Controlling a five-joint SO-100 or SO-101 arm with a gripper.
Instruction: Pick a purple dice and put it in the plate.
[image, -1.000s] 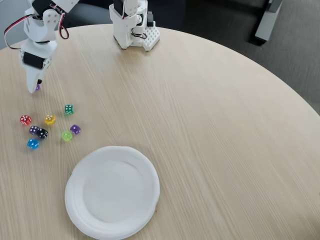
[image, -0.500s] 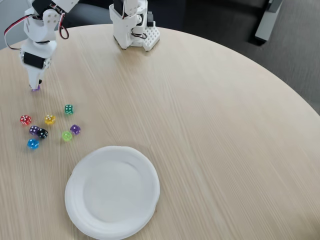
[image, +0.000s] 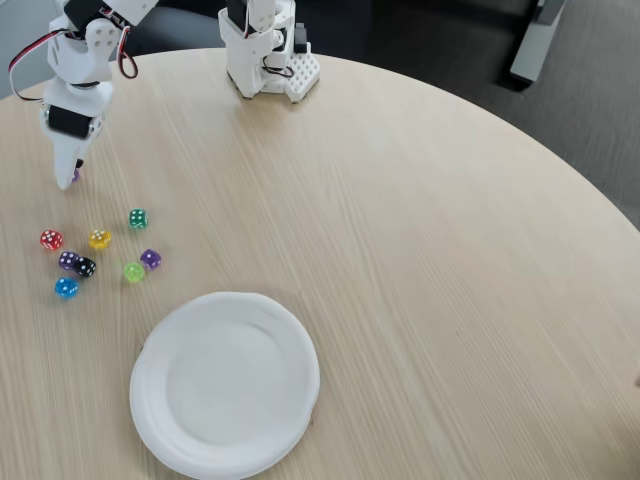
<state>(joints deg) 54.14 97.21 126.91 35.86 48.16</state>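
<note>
My gripper (image: 68, 182) hangs at the table's far left in the fixed view, its white fingers pointing at a slant down to the tabletop. A sliver of a purple dice (image: 76, 175) shows against the right side of the fingertips. The fingers look like one narrow wedge, and I cannot tell whether they pinch the dice. Another purple dice (image: 150, 259) lies in the loose cluster below. The white plate (image: 225, 385) sits near the front edge with nothing in it, well below and right of the gripper.
Below the gripper lie several small dice: red (image: 50, 240), yellow (image: 99, 239), green (image: 138, 218), a darker purple one (image: 68, 260), black (image: 86, 267), lime (image: 134, 271) and blue (image: 66, 288). The arm's white base (image: 265, 50) stands at the back edge.
The fingertip rose slightly, showing more of the purple dice beneath it, then dropped back over it. The other dice and the plate have not moved.
</note>
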